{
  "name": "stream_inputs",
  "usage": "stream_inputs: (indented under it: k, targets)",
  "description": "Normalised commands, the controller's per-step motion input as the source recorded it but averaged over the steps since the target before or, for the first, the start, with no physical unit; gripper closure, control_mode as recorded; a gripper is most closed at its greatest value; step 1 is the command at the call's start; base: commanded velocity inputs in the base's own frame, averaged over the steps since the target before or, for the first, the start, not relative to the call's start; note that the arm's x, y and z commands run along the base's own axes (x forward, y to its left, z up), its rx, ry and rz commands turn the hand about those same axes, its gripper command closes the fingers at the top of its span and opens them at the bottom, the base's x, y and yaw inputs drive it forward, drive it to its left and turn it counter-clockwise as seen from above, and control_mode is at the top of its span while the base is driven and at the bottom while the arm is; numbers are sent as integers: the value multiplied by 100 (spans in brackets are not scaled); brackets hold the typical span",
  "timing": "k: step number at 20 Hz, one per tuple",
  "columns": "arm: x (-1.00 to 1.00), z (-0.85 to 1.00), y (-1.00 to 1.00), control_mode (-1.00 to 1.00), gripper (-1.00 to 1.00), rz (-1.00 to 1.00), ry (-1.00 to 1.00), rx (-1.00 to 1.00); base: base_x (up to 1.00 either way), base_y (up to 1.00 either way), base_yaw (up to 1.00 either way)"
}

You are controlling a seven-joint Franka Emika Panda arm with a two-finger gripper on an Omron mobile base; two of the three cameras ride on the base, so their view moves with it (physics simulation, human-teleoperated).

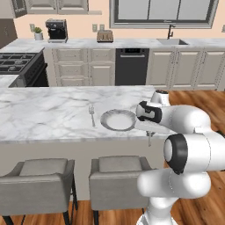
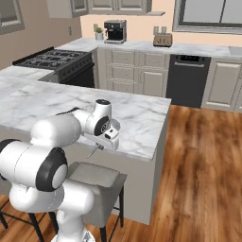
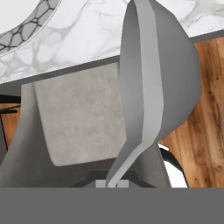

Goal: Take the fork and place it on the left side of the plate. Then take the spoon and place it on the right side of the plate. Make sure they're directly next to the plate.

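One spoon [image 3: 153, 74] hangs gripped in the closed jaws just past the bench [image 1: 48, 114] edge, right of the plate [image 1: 117, 120]; the fork [image 1: 92, 115] lies left.

bare counter [image 1: 48, 114] right of plate [image 1: 117, 120]; stools [image 1: 118, 173] below edge.

We see a kitchen with a marble island [image 1: 44, 114], two grey stools [image 1: 41, 176] under it, cream cabinets [image 1: 83, 66], a black stove [image 1: 19, 63], a window [image 1: 162, 11] and a wooden floor [image 2: 198, 165].
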Motion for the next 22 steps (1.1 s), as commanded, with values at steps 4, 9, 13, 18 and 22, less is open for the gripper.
stream_inputs:
  k: [4,9,13,18,22]
  targets:
    - [0,0,0,-100,100,0,0,0,0,0,0]
    - [0,0,0,-100,100,0,0,0,0,0,0]
    - [19,0,0,-100,100,0,0,0,0,0,0]
    - [62,0,-8,-100,100,3,1,2,0,0,0]
    - [69,0,-15,-100,100,10,0,3,0,0,0]
